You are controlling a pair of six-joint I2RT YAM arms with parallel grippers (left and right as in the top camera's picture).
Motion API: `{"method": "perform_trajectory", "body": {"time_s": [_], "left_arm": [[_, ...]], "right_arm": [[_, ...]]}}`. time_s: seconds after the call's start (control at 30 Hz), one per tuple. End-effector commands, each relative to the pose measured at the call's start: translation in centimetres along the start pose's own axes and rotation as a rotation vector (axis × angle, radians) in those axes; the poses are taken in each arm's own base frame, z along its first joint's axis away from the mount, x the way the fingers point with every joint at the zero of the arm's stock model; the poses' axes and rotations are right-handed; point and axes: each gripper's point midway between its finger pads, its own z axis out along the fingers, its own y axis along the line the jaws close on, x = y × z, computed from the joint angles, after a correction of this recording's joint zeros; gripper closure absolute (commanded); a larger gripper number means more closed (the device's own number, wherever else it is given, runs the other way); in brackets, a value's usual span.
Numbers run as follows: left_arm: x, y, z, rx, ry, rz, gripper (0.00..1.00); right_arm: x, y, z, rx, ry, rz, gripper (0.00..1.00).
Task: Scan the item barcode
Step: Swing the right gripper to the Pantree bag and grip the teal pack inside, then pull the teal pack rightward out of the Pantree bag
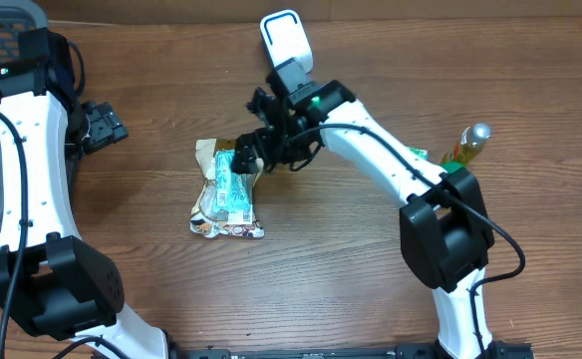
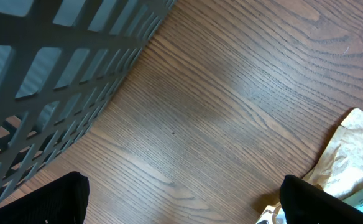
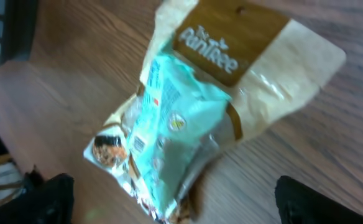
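Far left: a dark grey basket (image 1: 10, 28) of moulded plastic lattice, with rectangular openings and a curved wall, stands at the edge of the wood-grain surface (image 1: 371, 259).

Left hand (image 1: 102, 125): it sits beside the basket, well apart from the item. In the left wrist view its two black fingers (image 2: 38, 199) appear at opposite lower corners, so the jaws stand wide with nothing between them.

Item: a snack pouch (image 1: 228, 189) lies flat on the surface left of centre. It is crinkled, glossy film, tan and cream at the top with a brown band bearing white lettering. A pale teal panel with small print runs down the middle, and pictured food shows at the lower end. The print is blurred, but a barcode shows on the teal panel.

Right hand (image 1: 256, 150): it hovers over the pouch's upper right end. The right wrist view shows its fingers (image 3: 45, 199) spread wide on either side of the pouch, gripping nothing.

Behind it, a white, rounded scanner (image 1: 286, 40) stands upright.

Far right: a small bottle (image 1: 467, 145) with a silver cap.
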Motion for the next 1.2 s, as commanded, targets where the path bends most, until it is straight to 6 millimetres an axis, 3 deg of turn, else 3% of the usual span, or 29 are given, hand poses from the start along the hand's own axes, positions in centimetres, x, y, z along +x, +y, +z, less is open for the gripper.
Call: {"method": "perform_trajectory", "body": {"time_s": [0.0, 0.17, 0.4, 0.57, 0.93, 1.17], "left_arm": [[-0.5, 0.1, -0.1, -0.010, -0.012, 0.018, 0.00], [-0.5, 0.1, -0.1, -0.010, -0.012, 0.018, 0.01], [-0.5, 0.1, -0.1, -0.010, -0.012, 0.018, 0.00], [-0.5, 0.1, -0.1, -0.010, -0.012, 0.018, 0.01], [-0.5, 0.1, -0.1, -0.010, -0.012, 0.018, 0.00], [-0.5, 0.1, -0.1, -0.010, -0.012, 0.018, 0.00]], "right_arm": [[-1.8, 0.1, -1.2, 0.104, -0.095, 0.029, 0.00], [-2.7, -0.6, -1.3, 0.160, -0.144, 0.063, 0.00], [-2.5, -0.8, -1.1, 0.162, -0.136, 0.066, 0.00], [-1.7, -1.4, 0.1, 0.157, -0.119, 0.072, 0.00], [-1.3, -0.4, 2.3, 0.057, -0.112, 0.048, 0.00], [-1.1, -0.2, 3.1, 0.052, -0.112, 0.034, 0.11]]}}
